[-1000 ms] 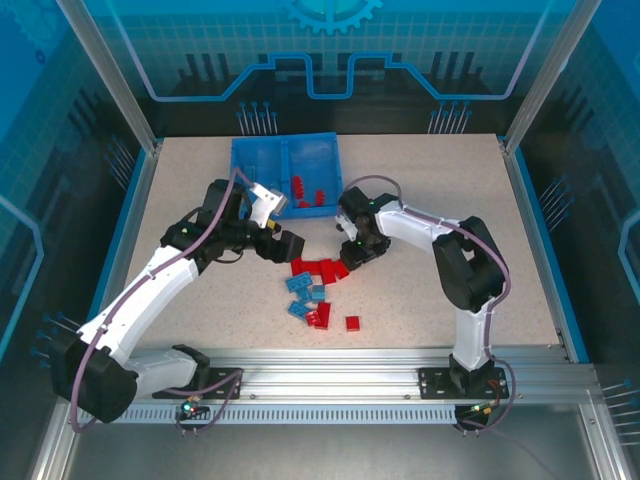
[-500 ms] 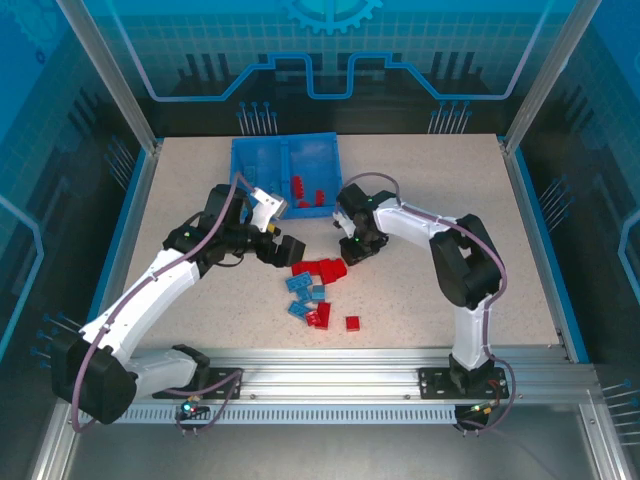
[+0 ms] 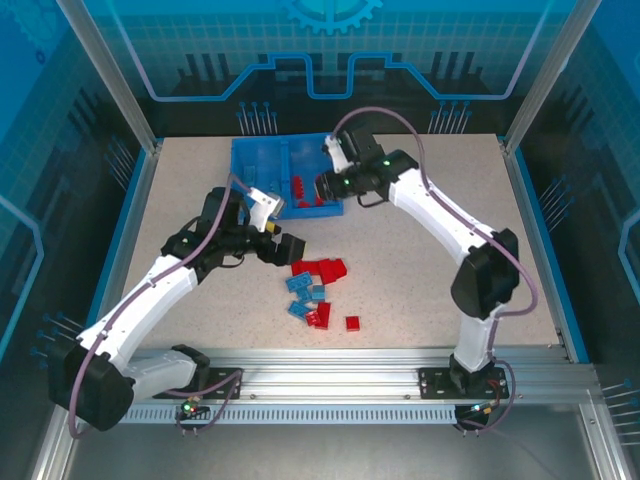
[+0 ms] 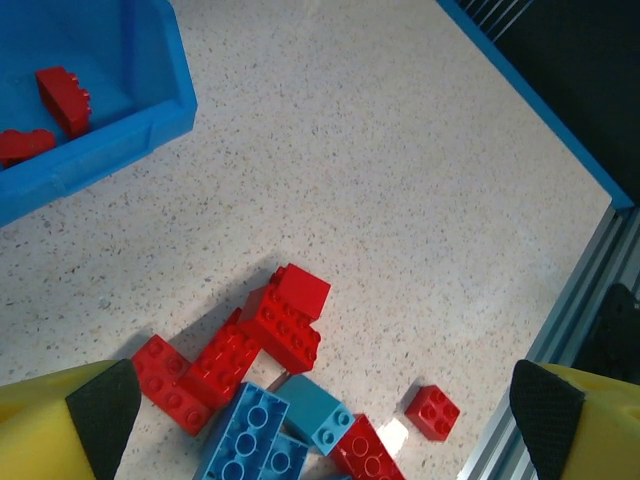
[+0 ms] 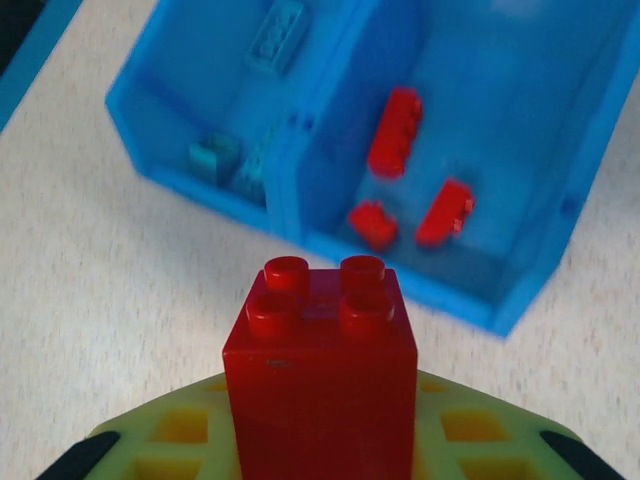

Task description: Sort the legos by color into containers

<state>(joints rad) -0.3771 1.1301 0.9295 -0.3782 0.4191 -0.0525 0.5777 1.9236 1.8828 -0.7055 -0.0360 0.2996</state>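
The right end effector (image 5: pixel 320 452) pinches a red brick (image 5: pixel 318 340), its base cut off. The left end effector (image 4: pixel 325 410) is spread wide, pads (image 4: pixel 105 405) half cropped.

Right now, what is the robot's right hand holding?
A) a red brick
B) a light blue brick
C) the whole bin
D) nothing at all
A: the right hand is shut on a red brick, carried just in front of the blue bin.

The pale speckled table (image 3: pixel 430 290) carries a shallow blue bin (image 3: pixel 237 175) toward its 12 o'clock. At the bin's 6 o'clock, near the table's centre, lie loose red and light blue legos (image 3: pixel 316 292), with a lone red brick (image 3: pixel 352 323) just apart at their 4 o'clock.
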